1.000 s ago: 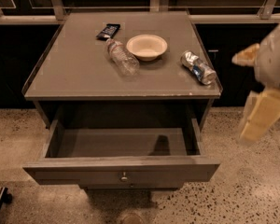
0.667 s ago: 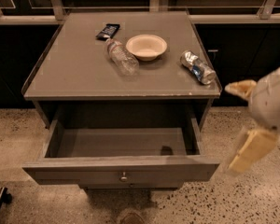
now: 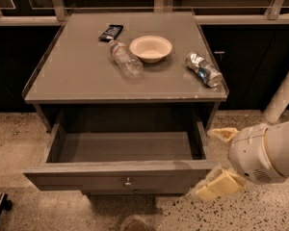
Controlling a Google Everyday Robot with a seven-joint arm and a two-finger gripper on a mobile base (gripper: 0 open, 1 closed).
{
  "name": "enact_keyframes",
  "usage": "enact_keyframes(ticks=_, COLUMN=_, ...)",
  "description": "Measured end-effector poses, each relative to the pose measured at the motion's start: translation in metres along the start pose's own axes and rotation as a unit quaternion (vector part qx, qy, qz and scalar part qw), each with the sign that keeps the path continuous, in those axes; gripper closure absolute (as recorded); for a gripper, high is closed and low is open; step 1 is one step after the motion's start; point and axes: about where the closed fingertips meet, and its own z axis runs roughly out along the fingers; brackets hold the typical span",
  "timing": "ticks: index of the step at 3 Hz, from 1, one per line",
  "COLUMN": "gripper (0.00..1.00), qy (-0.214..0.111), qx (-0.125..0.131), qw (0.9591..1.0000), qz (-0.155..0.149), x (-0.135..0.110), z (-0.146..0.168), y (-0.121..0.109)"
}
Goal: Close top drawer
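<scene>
The top drawer [image 3: 86, 176] of the grey cabinet is pulled out wide. Its inside [image 3: 125, 146] shows nothing in it. Its flat front panel has a small round metal knob [image 3: 128, 181] at centre. My gripper [image 3: 215, 160] is at the right end of the drawer front, low at the right of the view. Its two cream fingers are spread apart, one [image 3: 222, 134] beside the drawer's right side wall and one [image 3: 216, 186] just below the front panel's right corner. It holds nothing. The lower drawers are hidden under the open one.
On the cabinet top [image 3: 77, 76] lie a white bowl [image 3: 151, 47], a clear water bottle [image 3: 125, 59] on its side, a crushed can [image 3: 204, 69] and a black snack packet [image 3: 111, 32]. Speckled floor [image 3: 14, 138] lies around. A dark counter front runs behind.
My gripper has come down and to the left, from beside the cabinet's right edge to the right front corner of the open drawer. The drawer has not moved.
</scene>
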Motion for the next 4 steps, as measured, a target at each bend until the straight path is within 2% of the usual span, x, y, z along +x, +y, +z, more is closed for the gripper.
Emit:
enact_keyframes(ticks=2, gripper=0.65, qy=0.0, qx=0.0, qw=1.0, qz=0.0, x=0.0, z=0.0, y=0.0)
enact_keyframes(ticks=3, gripper=0.88, qy=-0.01, qx=0.007, qw=0.9999, qz=-0.005, x=0.001, z=0.003, y=0.005)
enact_keyframes(ticks=4, gripper=1.0, qy=-0.047, qx=0.003, qw=0.9988, qz=0.011, x=0.022, z=0.04, y=0.022)
